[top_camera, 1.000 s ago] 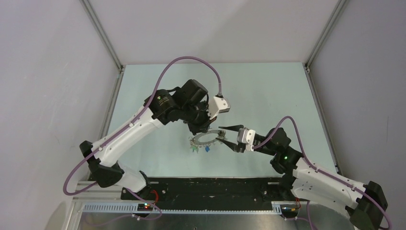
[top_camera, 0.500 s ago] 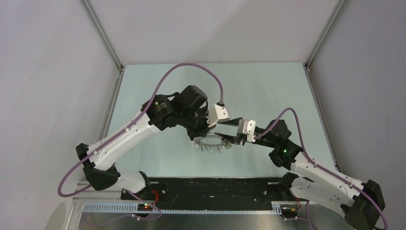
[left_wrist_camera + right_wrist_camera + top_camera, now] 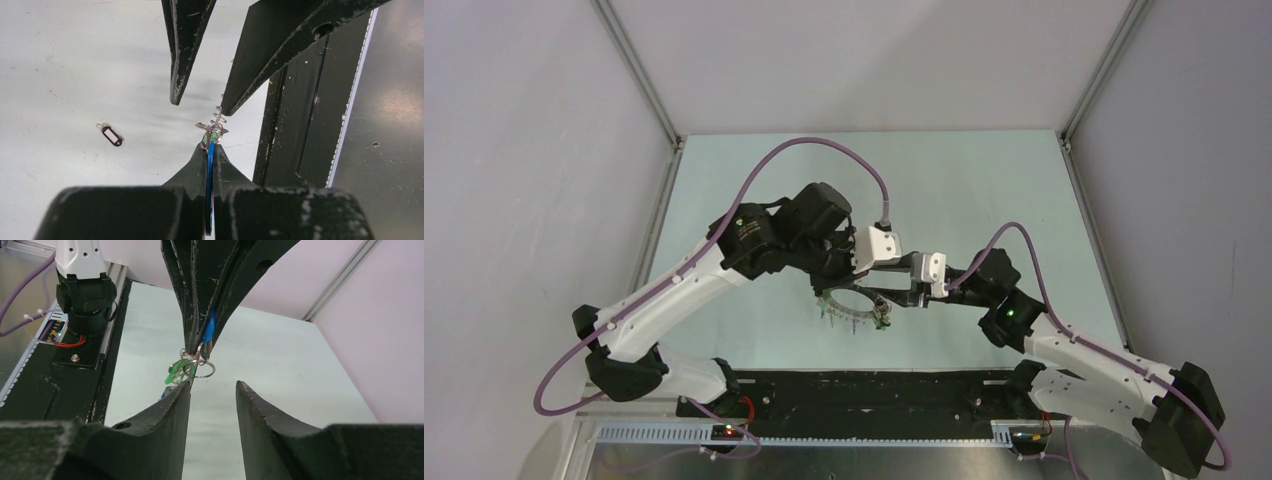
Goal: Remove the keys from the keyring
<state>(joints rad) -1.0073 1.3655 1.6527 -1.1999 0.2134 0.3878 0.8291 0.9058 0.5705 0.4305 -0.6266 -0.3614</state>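
In the top view the keyring [image 3: 852, 306] hangs well above the table, a thin hoop strung with small keys [image 3: 876, 322]. My left gripper [image 3: 846, 284] holds it from above. The left wrist view shows that gripper [image 3: 210, 150] shut on a blue key [image 3: 209, 172], with small silver rings [image 3: 212, 127] just past its tips. My right gripper [image 3: 876, 292] faces it from the right, open, its tips [image 3: 212, 387] just short of a small ring [image 3: 201, 369] and a green key [image 3: 175, 373]. Its left fingertip [image 3: 184, 390] is next to that bunch.
A small black tag [image 3: 111, 135] lies alone on the pale green table [image 3: 984, 180]. A black strip [image 3: 864, 390] runs along the near edge between the arm bases. Grey walls and metal posts close in the back and sides.
The left arm has shifted slightly with the keyring in its grip. The right gripper has moved left, close to the left gripper's tips, and its jaws have narrowed slightly.
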